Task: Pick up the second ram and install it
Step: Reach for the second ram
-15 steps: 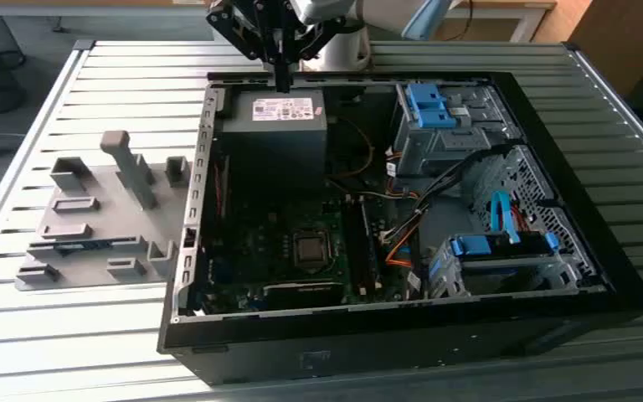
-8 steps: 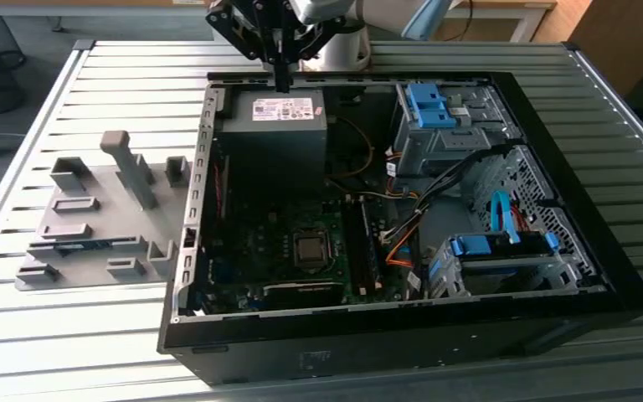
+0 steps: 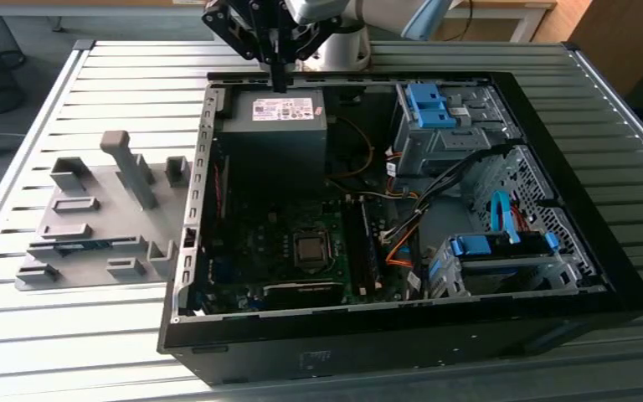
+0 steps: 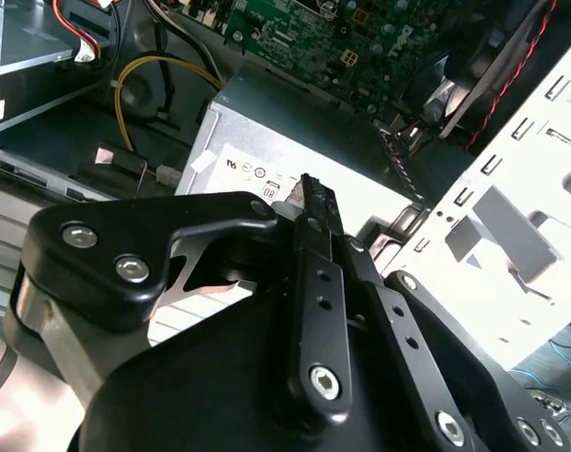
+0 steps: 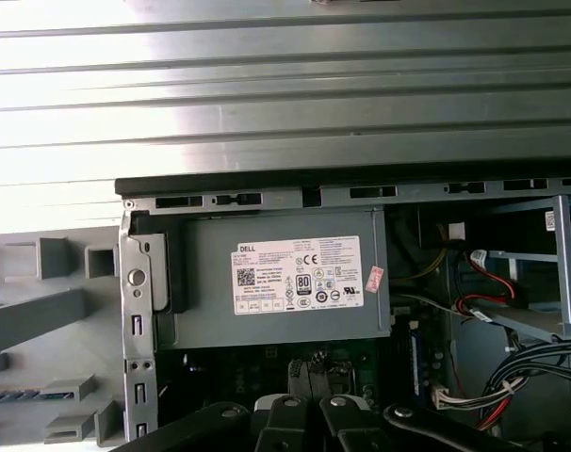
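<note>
The second ram [image 3: 96, 244] lies flat in the grey fixture [image 3: 98, 180] on the exterior view's left, a thin blue strip between the blocks. In the first wrist view the second ram [image 5: 8, 396] shows as a row of dark chips in the fixture [image 5: 40, 311]. My gripper [image 3: 280, 82] hangs over the rear edge of the open computer case [image 3: 589, 197], above the power supply [image 3: 271, 134], well away from the ram. The gripper [image 4: 309, 188] is shut, fingers pressed together with nothing between them. In the first wrist view the gripper [image 5: 316, 377] sits over the motherboard's edge.
Inside the case are the motherboard [image 3: 299, 243] with a stick standing in a slot [image 3: 361, 251], bright-blue drive brackets [image 3: 428, 105] and loose cables [image 3: 400, 239]. The case and fixture rest on a slatted metal table [image 3: 76, 335]. The power supply [image 5: 285, 273] carries a white label.
</note>
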{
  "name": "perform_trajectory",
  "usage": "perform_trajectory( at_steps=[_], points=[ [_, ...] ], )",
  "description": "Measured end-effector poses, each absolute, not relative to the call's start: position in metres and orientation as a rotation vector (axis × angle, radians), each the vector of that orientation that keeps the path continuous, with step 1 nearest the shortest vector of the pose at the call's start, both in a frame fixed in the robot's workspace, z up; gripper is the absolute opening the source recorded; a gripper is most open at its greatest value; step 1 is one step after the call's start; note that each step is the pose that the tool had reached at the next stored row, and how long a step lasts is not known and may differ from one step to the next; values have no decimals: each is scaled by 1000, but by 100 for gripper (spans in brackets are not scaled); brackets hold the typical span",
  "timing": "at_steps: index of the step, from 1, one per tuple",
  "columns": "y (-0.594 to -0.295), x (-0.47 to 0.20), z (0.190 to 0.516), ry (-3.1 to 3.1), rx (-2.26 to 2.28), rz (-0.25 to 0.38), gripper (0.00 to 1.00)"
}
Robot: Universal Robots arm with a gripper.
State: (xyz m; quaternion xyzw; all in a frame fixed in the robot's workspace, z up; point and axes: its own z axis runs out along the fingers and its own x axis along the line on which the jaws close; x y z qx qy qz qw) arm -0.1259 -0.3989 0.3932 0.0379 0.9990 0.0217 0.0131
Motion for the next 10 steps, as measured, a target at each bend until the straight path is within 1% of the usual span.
perform_trajectory(
  at_steps=[10],
  points=[
    [-399, -128, 393, 3112, 118, 68, 10]
  ],
)
